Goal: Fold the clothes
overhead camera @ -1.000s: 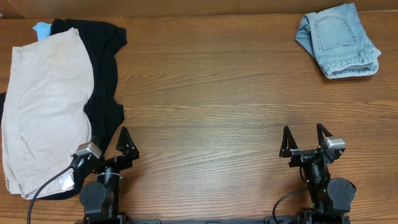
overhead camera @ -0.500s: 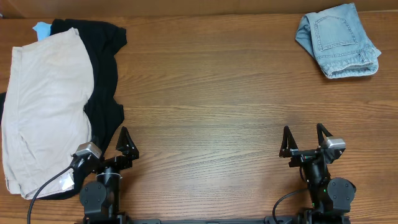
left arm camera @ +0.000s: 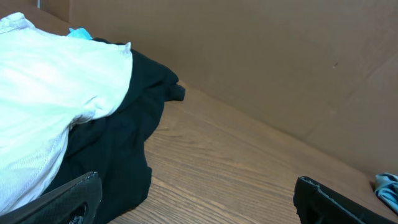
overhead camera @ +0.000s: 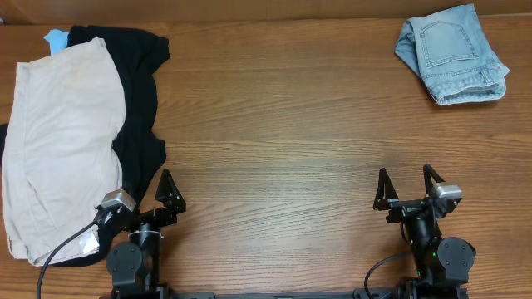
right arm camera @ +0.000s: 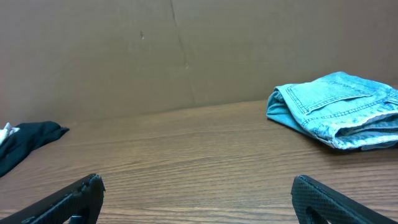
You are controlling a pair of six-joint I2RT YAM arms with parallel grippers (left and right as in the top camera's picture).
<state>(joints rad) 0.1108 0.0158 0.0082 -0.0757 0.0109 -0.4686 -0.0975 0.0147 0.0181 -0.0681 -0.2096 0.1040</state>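
The clothes, faded light-blue denim shorts point(overhead camera: 453, 54), lie bunched and folded over at the table's far right corner, a stitched pocket facing up. The right wrist view shows them point(right arm camera: 339, 109) at the right, well beyond the fingers. A sliver of them point(left arm camera: 388, 185) shows at the right edge of the left wrist view. My left gripper point(overhead camera: 148, 189) rests at the near left edge, open, with nothing between its fingers point(left arm camera: 196, 180). My right gripper point(overhead camera: 405, 176) rests at the near right, open and empty too point(right arm camera: 196, 182). Both are far from the shorts.
A white garment lies on a black garment point(overhead camera: 137, 108) at the left, close beside my left gripper. A small blue scrap point(overhead camera: 55, 37) peeks out behind them. A brown cardboard wall point(right arm camera: 186, 50) closes the table's far side.
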